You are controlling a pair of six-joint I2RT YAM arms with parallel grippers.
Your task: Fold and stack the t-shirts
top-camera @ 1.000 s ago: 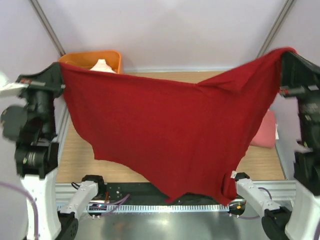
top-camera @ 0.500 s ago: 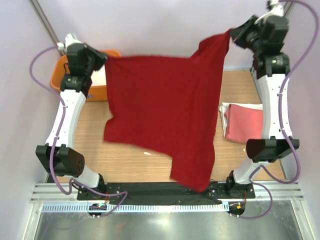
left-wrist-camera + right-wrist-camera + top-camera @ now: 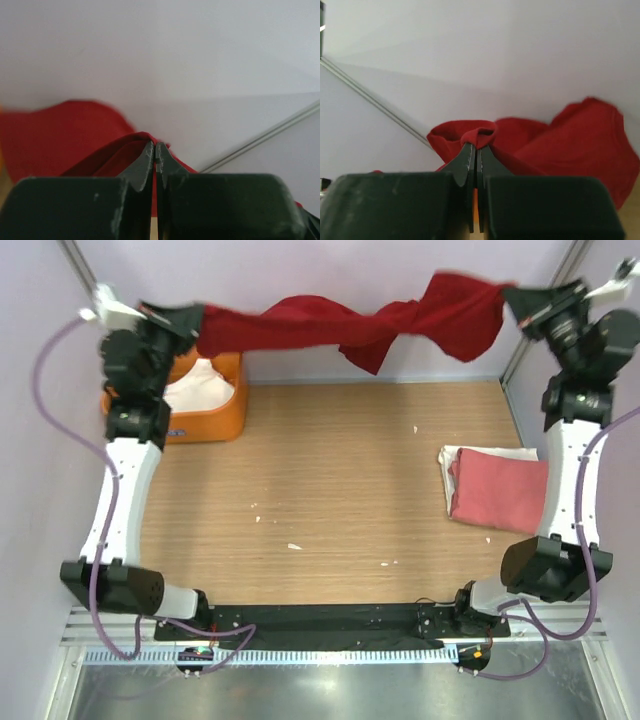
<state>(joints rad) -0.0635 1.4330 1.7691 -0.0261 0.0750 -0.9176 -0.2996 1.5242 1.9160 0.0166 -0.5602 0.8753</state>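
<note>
bench: bare wood mid-area, space to lay a shirt flat.
dark red t-shirt: airborne along far edge, strung between both hands, swung up in a loose billow, loose flap hanging right of centre; not touching bench.
salmon-pink t-shirt: folded, right side of bench, on top of white t-shirt; likely the stack.
orange tub: far left, pale cloth inside.
left hand: far left above tub, clamped tight on one red shirt edge.
right hand: far right, pinched tight on the other edge.
step, judged: spreading shirt before first fold.
doing it well: hold both pinches, pull apart to straighten, lower evenly toward mid-bench, hanging edge down first, away from stack and tub.
</note>
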